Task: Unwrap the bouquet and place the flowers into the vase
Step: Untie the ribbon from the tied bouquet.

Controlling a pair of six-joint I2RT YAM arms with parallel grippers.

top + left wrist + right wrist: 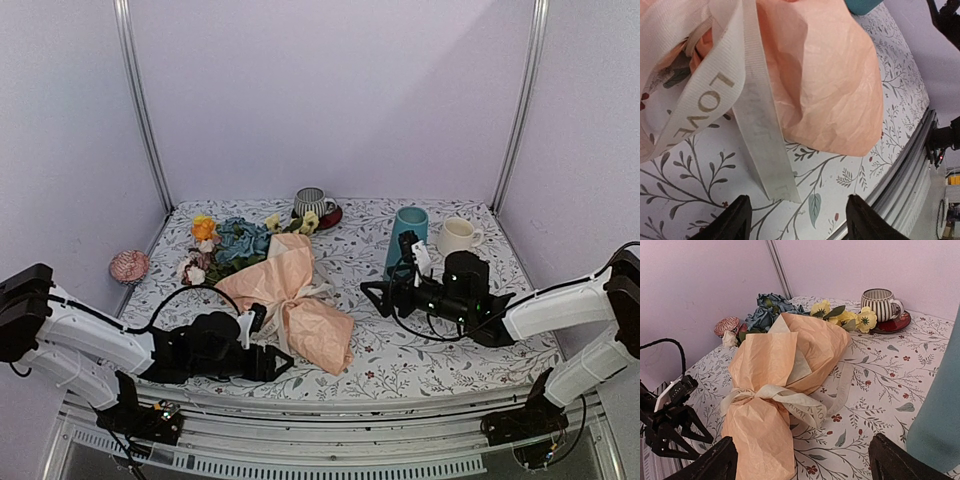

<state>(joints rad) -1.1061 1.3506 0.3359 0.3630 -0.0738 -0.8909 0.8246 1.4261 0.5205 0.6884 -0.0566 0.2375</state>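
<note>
The left gripper [797, 212] is partly open and holds nothing. A loose ribbon [756, 131] tail lies on the tabletop [420, 350] just ahead of it, ending between its fingers. The bouquet [290, 300] lies just past that, wrapped and tied, with its flowers [238, 242] at the far end. The right gripper [802, 445] is wide open and empty, facing the bouquet's tied waist from nearby. The vase [407, 236] stands upright just beside it.
</note>
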